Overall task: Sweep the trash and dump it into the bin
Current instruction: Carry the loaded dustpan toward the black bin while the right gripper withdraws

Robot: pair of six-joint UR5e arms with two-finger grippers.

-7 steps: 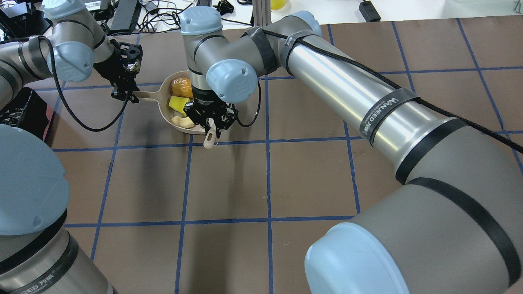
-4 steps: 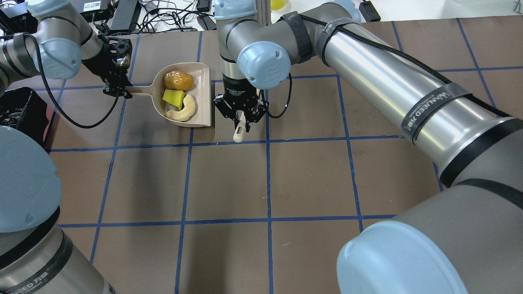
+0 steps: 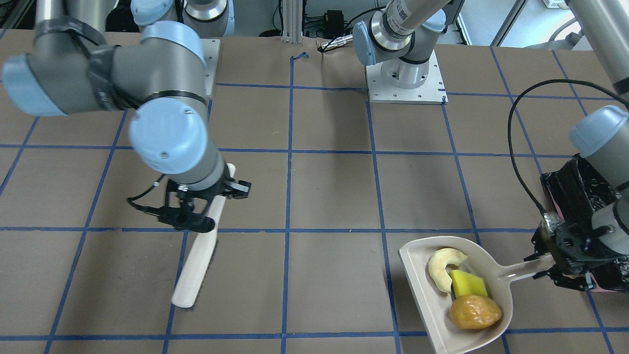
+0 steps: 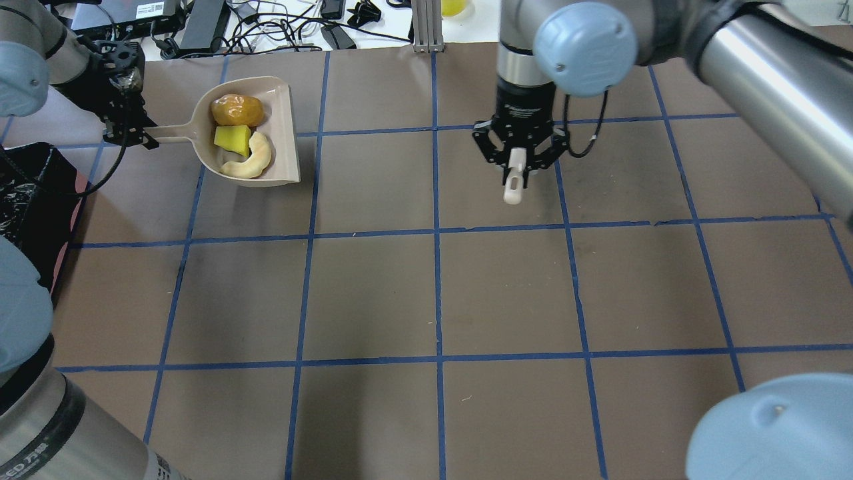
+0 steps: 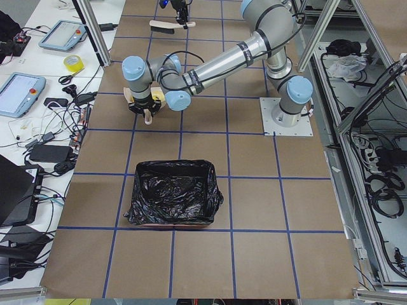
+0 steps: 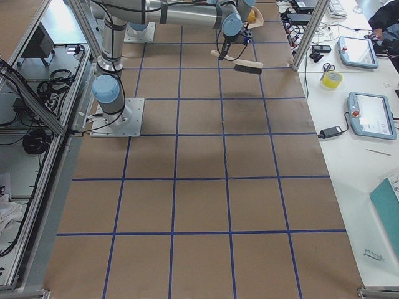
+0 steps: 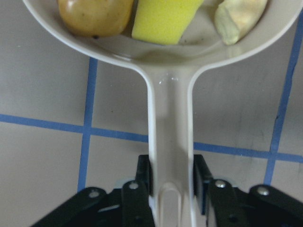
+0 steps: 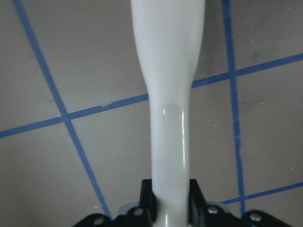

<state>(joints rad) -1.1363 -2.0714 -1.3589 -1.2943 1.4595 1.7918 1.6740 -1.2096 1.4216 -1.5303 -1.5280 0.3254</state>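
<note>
The beige dustpan (image 4: 281, 123) holds the trash: a golden-brown lump (image 4: 236, 110), a yellow wedge (image 4: 232, 139) and a pale curved peel (image 4: 256, 160). My left gripper (image 4: 130, 130) is shut on the dustpan's handle, its fingers (image 7: 144, 172) clamped on both sides. The bin (image 4: 26, 193), lined with a black bag, lies at the table's left edge, just beside that gripper (image 3: 550, 265). My right gripper (image 4: 516, 163) is shut on the beige brush (image 3: 196, 265), far to the right of the pan; its dark bristles (image 6: 249, 65) show in the exterior right view.
Cables, power bricks and tablets lie beyond the table's far edge (image 4: 266, 27). A metal post (image 4: 426, 27) stands at the back centre. The arms' base plates (image 3: 405, 78) sit on the robot's side of the brown blue-taped table.
My left gripper has carried the loaded dustpan left and farther back, toward the bin. My right gripper has moved well to the right with the brush, away from the pan.
</note>
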